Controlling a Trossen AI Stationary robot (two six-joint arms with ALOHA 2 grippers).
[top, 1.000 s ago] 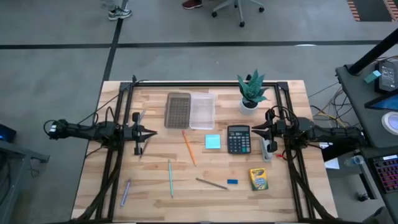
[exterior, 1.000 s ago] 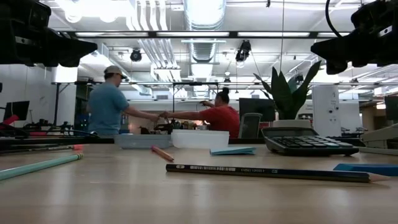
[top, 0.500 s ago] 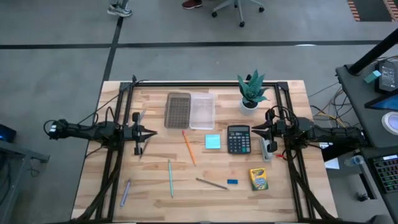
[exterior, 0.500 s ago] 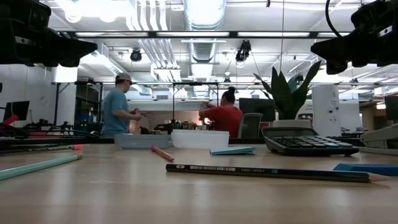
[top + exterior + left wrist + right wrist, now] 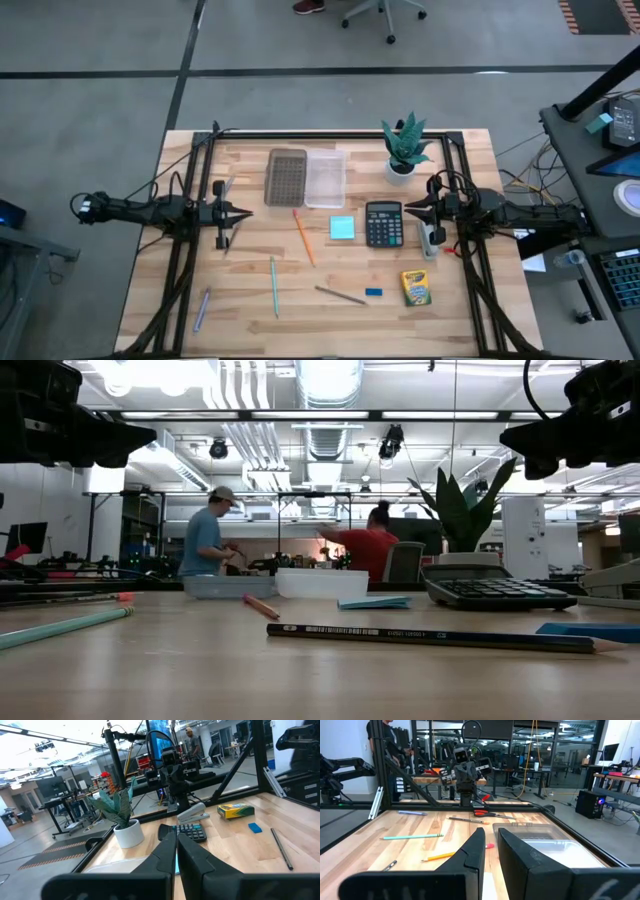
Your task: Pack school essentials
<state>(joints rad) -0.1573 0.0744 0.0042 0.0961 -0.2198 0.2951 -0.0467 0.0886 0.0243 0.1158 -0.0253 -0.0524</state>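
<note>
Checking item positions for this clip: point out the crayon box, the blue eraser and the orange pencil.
crayon box (image 5: 416, 287), high view, middle of its yellow-green top face.
blue eraser (image 5: 373, 292), high view, its centre.
orange pencil (image 5: 303, 238), high view, midway along its shaft.

A grey concrete floor surrounds the light wooden table, with a dark seam line running across it beyond the far edge. An office chair base stands far off on that floor. In the low view, silver ceiling ducts and bright ceiling lights run overhead. 2 people stand at a far workbench. A white cabinet stands far right.
</note>
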